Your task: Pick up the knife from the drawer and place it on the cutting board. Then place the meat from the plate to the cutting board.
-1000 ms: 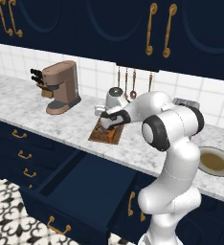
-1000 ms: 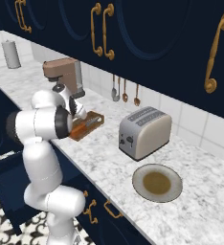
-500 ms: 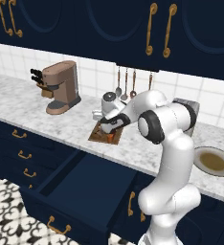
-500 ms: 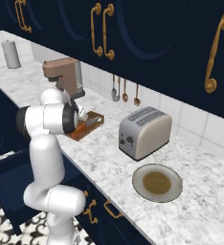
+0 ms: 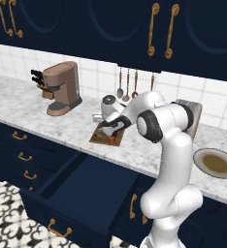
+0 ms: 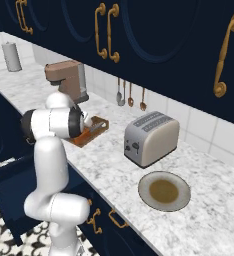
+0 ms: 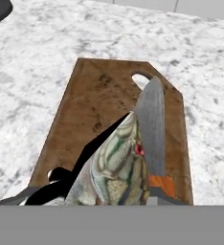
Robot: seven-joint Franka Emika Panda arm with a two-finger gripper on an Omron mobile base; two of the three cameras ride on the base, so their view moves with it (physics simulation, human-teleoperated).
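The dark-brown cutting board [image 7: 97,95] lies on the marble counter, also seen under the hand [image 5: 105,139] and past the arm [image 6: 98,125]. On its right part rests the knife [image 7: 152,117], grey blade pointing away, orange handle near. My gripper [image 5: 111,129] hovers low over the board, shut on the meat [image 7: 115,167], a tan-grey fish-like chunk casting a black shadow on the wood. The round plate [image 5: 216,163] [image 6: 164,190] to the right holds nothing. Below the counter the wide navy drawer [image 5: 81,193] [image 6: 9,175] stands pulled out.
A silver toaster [image 6: 151,137] stands between board and plate. A brown coffee machine [image 5: 62,88] with a knife block [image 5: 38,77] behind it sits to the left. Copper-handled utensils [image 5: 127,83] hang on the tiled wall. A paper roll [image 6: 11,56] is far left.
The hand has sunk lower over the cutting board with the meat still in it. The board, knife and plate have not moved.
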